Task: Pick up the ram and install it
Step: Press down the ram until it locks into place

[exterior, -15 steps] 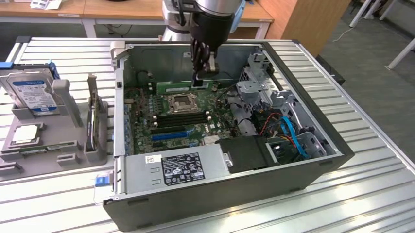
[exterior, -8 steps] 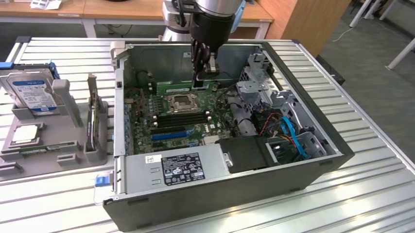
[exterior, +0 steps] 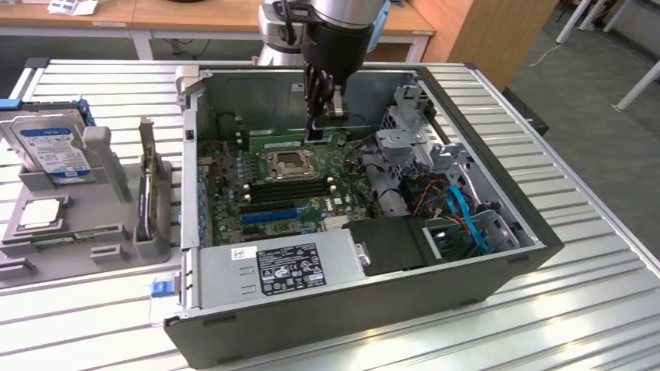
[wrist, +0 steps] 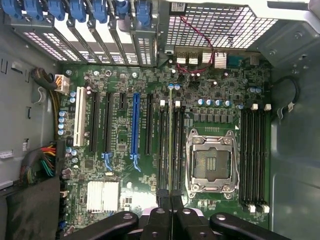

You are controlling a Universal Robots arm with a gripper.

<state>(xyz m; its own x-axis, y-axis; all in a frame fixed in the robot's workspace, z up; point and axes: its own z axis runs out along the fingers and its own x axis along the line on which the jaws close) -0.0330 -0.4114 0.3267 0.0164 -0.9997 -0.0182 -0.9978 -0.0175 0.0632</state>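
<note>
Ribbed metal tabletop point(exterior: 577, 201) carries an open computer case point(exterior: 464, 286) with its motherboard point(wrist: 125, 165) exposed, and a grey holder tray point(exterior: 62, 247) sits just beside it at the tabletop's edge on the exterior view's left. You can see a hard drive point(exterior: 46, 143) and a dark expansion card point(exterior: 153, 193) standing in that tray.

Your gripper point(exterior: 324, 116) hangs inside the case above the board, and its fingers point(wrist: 165, 220) are pinched closed on the ram point(exterior: 299, 143), the thin green stick. In the wrist view you look along the stick edge-on point(wrist: 171, 145); it runs in line with the memory slots point(wrist: 170, 150) beside the processor socket point(wrist: 210, 160). Whether it already sits in a slot or only hovers above one, I cannot tell.

So you are in the installing step: the pick-up is done and the stick is over its place. By my judgement, seating it calls for keeping it parallel to the chosen slot, square and upright, then pressing straight down evenly. A tilt or sideways offset could jam it against the neighbouring slot walls.
</note>
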